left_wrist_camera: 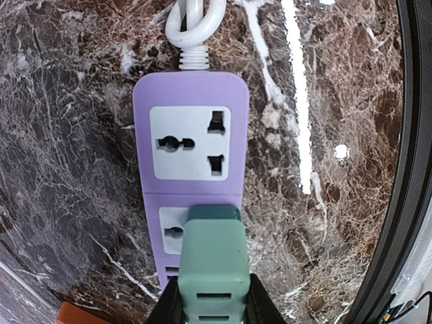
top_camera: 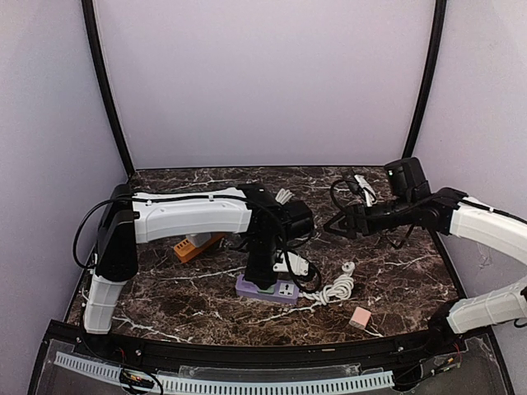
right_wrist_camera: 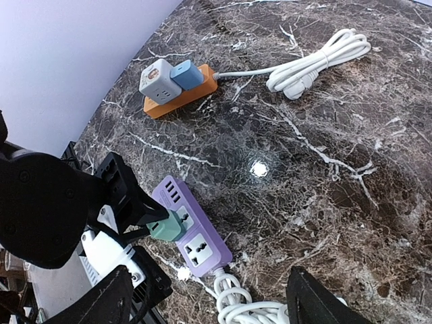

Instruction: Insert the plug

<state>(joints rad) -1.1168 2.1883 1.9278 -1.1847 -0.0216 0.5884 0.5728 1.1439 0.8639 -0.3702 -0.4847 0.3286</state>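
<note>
A purple power strip (top_camera: 284, 290) lies at the table's middle front; it also shows in the left wrist view (left_wrist_camera: 192, 101) and the right wrist view (right_wrist_camera: 202, 246). My left gripper (top_camera: 262, 276) is shut on a green plug (left_wrist_camera: 212, 266) and holds it against the strip's socket nearest the USB end. The plug (right_wrist_camera: 165, 226) covers part of that socket; its pins are hidden. The other socket (left_wrist_camera: 189, 143) is bare. My right gripper (top_camera: 342, 222) hangs open and empty above the table's right side, apart from the strip.
An orange power strip (top_camera: 193, 245) with a white cube adapter (right_wrist_camera: 156, 79) and a blue adapter (right_wrist_camera: 187, 73) lies to the left. The purple strip's coiled white cord (top_camera: 338, 288) lies to its right. A small pink block (top_camera: 360, 318) sits near the front edge.
</note>
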